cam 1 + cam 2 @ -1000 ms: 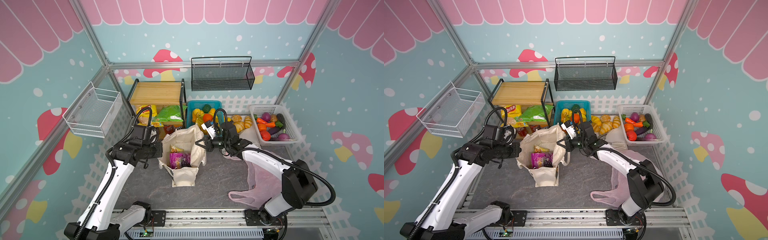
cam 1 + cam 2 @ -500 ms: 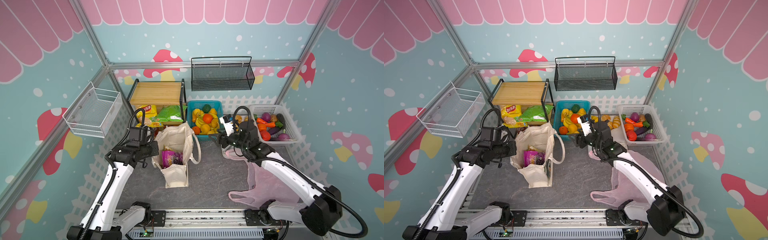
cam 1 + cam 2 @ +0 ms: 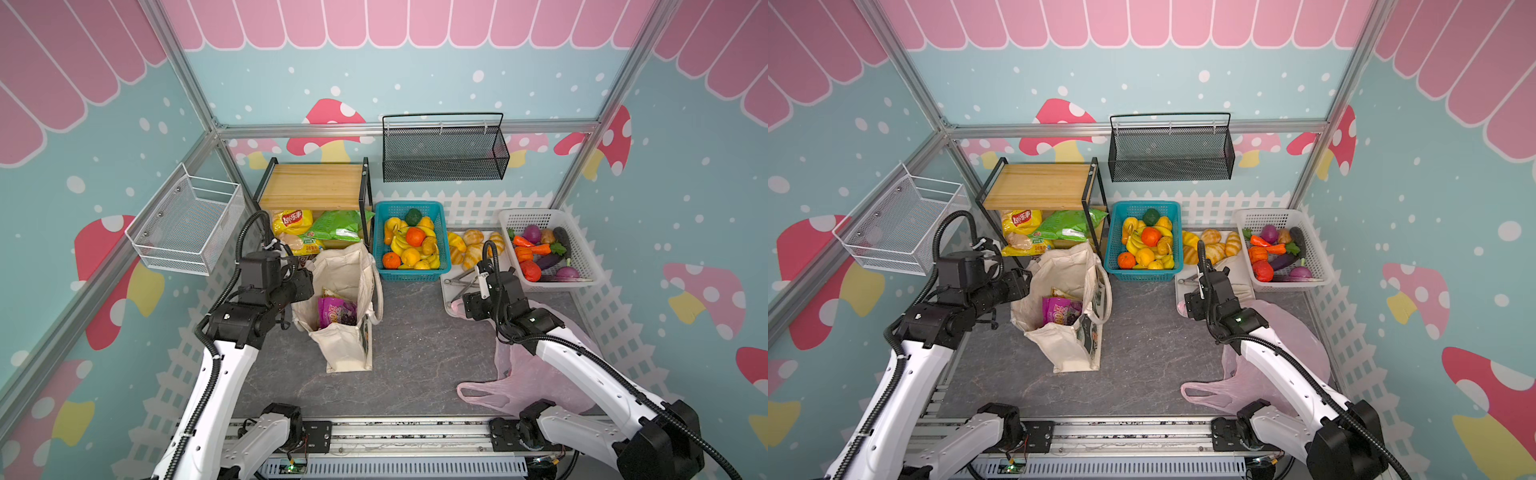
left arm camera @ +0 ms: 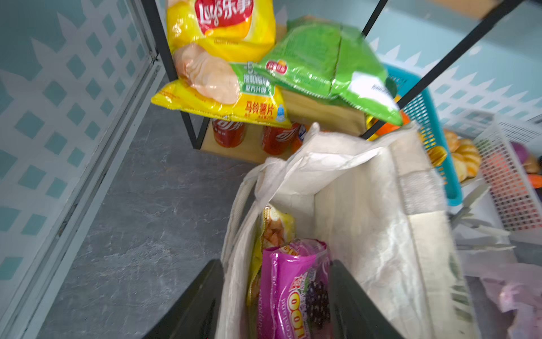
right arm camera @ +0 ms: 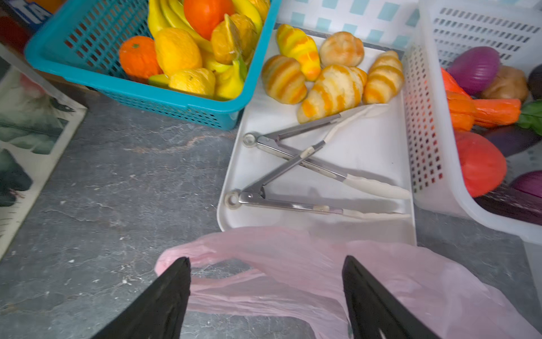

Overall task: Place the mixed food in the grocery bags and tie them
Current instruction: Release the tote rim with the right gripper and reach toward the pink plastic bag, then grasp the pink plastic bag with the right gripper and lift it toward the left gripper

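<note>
The cream canvas tote (image 3: 345,353) (image 3: 1067,353) stands upright left of centre, mouth up. Inside it are a purple grape-print packet (image 3: 336,311) (image 4: 293,287) and a pale yellow packet (image 4: 275,229). My left gripper (image 3: 305,286) (image 4: 275,293) is open at the tote's left rim, its jaws on either side of that cloth wall. The thin pink plastic bag (image 3: 511,374) (image 5: 293,258) lies flat at the right. My right gripper (image 3: 463,305) (image 5: 267,278) hangs open just above its far handle loop. A red tomato (image 3: 530,270) (image 5: 481,164) and an orange pumpkin (image 3: 523,252) lie in the white basket (image 3: 582,266).
A wooden shelf (image 3: 316,187) behind the tote holds a yellow chip packet (image 4: 220,29), a green packet (image 4: 322,64) and red cans (image 4: 228,132). A teal fruit basket (image 3: 411,208) and a white tray (image 5: 366,146) with croissants and tongs stand at the back. Wire baskets hang on the walls.
My right gripper let go of the tote's right rim, opened and swung right over the pink bag. My left gripper opened at the left rim. The tote's mouth narrowed and the tote shifted left.
</note>
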